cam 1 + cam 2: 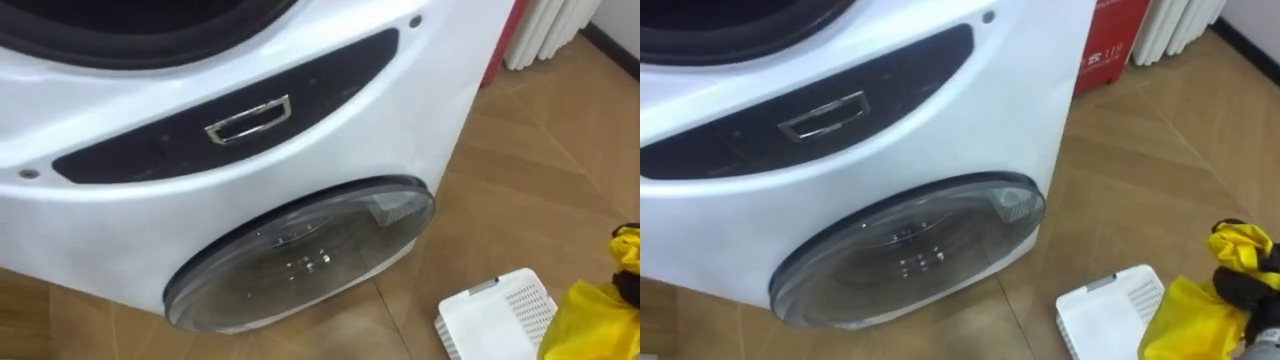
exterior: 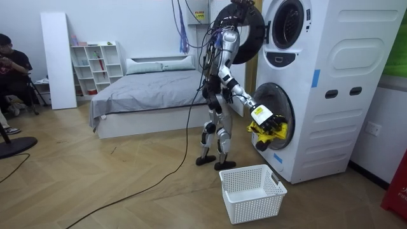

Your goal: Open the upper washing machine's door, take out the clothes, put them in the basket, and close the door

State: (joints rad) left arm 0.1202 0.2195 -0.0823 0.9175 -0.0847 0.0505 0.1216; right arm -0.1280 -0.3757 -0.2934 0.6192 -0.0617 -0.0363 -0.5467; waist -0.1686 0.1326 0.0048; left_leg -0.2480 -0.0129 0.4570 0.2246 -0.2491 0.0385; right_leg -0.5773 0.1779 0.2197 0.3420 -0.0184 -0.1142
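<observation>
Robot stands upright on the wood plank floor (image 2: 127, 184), facing a tall white stacked washing machine (image 2: 331, 95). A grey-covered bed (image 2: 146, 89) and a white cube shelf (image 2: 95, 63) lie behind it.

Right arm is stretched forward and down. Right hand (image 1: 1246, 287) is closed, its dark fingers curled round a crumpled bright yellow cloth garment (image 1: 1188, 322). The garment is out of the drum. It hangs in the air from the hand, in front of the machine's lower round door and above the floor.

A white perforated plastic laundry basket (image 2: 252, 189) sits on the floor near the robot's feet, close to the machine's base. It is below the held garment and slightly to the room view's left of it. In the eye views its corner shows just beside the garment, lower right.

Machine front:
- Round glass door with dark rim (image 1: 300, 255) is low down; cannot tell whether it is latched.
- Dark curved control panel (image 1: 150, 150) is above it, with a small chrome pull (image 1: 247, 118).
- Dark rim of the upper drum opening (image 1: 140, 35) is at the top edge.
- Upper dark round door (image 2: 248, 32) is swung open beside the robot's head.

A person (image 2: 9, 63) sits at the room view's far left, well apart from the work.
</observation>
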